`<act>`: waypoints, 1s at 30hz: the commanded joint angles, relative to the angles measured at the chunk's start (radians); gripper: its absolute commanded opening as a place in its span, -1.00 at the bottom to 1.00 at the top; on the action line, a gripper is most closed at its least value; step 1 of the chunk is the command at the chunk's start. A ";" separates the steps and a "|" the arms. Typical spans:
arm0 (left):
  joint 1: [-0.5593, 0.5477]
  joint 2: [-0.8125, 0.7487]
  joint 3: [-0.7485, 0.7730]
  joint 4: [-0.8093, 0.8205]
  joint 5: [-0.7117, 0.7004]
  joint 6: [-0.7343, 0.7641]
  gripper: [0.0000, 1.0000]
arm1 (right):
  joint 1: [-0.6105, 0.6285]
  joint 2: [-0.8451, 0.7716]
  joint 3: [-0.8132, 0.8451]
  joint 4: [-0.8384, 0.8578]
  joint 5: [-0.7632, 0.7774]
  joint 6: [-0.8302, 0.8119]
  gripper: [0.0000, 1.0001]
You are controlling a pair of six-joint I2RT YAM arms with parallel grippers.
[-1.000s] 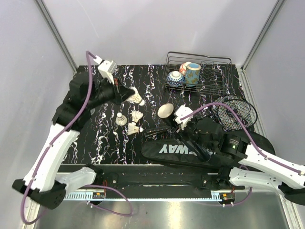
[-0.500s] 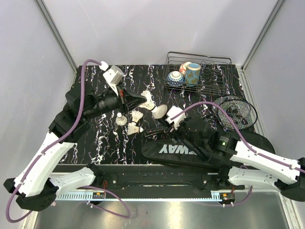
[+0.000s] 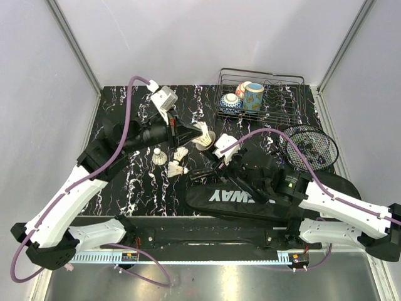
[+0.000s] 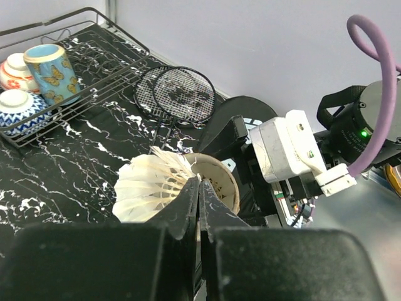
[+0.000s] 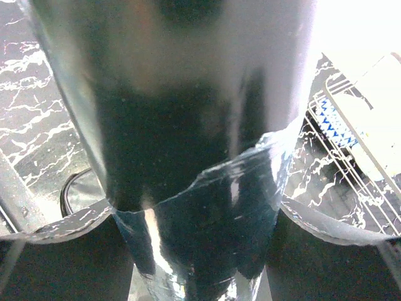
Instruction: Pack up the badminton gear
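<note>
Above the marble table (image 3: 135, 175), left tool (image 4: 199, 191) reaches rightward, pinching a shuttlecock (image 4: 147, 188).

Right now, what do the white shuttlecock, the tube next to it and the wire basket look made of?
Shuttlecock: real feathers, it seems; separate matte white vanes overlap. Tube: probably cardboard, pale brown at its mouth, under glossy wrap that reflects light. Basket: thin dark metal wire, likely coated.
</note>
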 commanded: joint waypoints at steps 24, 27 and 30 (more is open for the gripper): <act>0.309 0.209 -0.016 -0.312 -0.415 -0.228 0.08 | -0.005 -0.189 -0.025 0.001 0.113 0.001 -0.10; 0.307 0.273 -0.050 -0.319 -0.431 -0.230 0.09 | -0.004 -0.211 -0.031 -0.007 0.119 0.006 -0.09; 0.293 0.278 -0.168 -0.243 -0.411 -0.240 0.26 | -0.005 -0.214 -0.033 -0.013 0.119 0.009 -0.09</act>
